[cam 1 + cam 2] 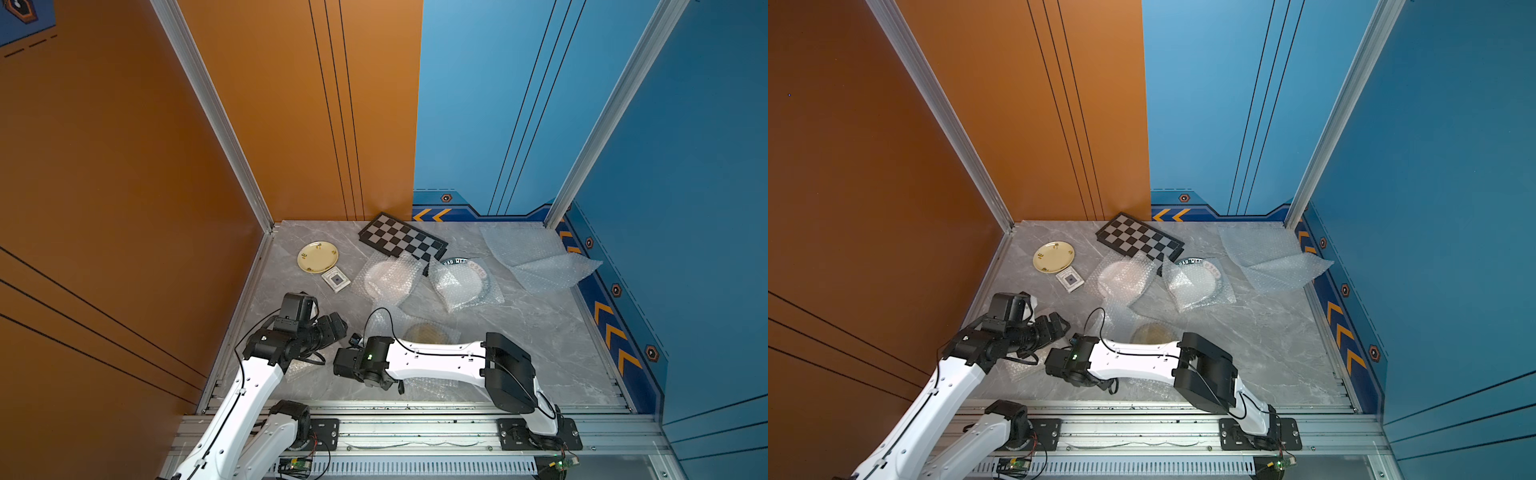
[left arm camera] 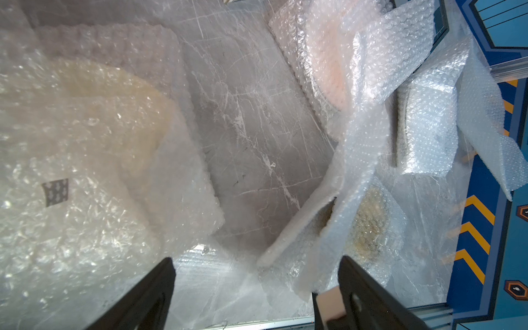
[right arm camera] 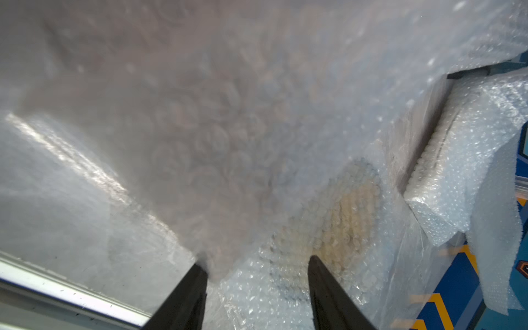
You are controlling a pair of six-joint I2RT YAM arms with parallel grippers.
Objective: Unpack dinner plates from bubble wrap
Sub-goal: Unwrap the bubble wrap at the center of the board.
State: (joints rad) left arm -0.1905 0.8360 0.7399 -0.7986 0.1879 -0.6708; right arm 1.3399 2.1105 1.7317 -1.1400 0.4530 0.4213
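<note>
We're mid-unwrap on the near plate (image 1: 424, 333) — it's under wrap (image 3: 257, 285) on the desk (image 1: 519, 332). Left jaws wide open, right jaws half-open beside a flap (image 3: 217, 200); next, pinch it and peel.

The grey marble-patterned tabletop (image 1: 519, 332) carried a bare pale yellow round ceramic plate (image 1: 318, 257) at its far left, with a small square white card (image 1: 336, 279) just beside it. A black-grey checkerboard (image 1: 401, 239) lay near the back wall. Towards the middle sat a white plate (image 1: 382, 276) under clear bubble wrap (image 1: 401, 293) and a plate with a dark lettered rim (image 1: 455, 262), half covered. A yellowish plate (image 1: 424, 332) lay wrapped nearer the front. Loose crinkly sheets (image 1: 540, 266) lay in the far right corner.
</note>
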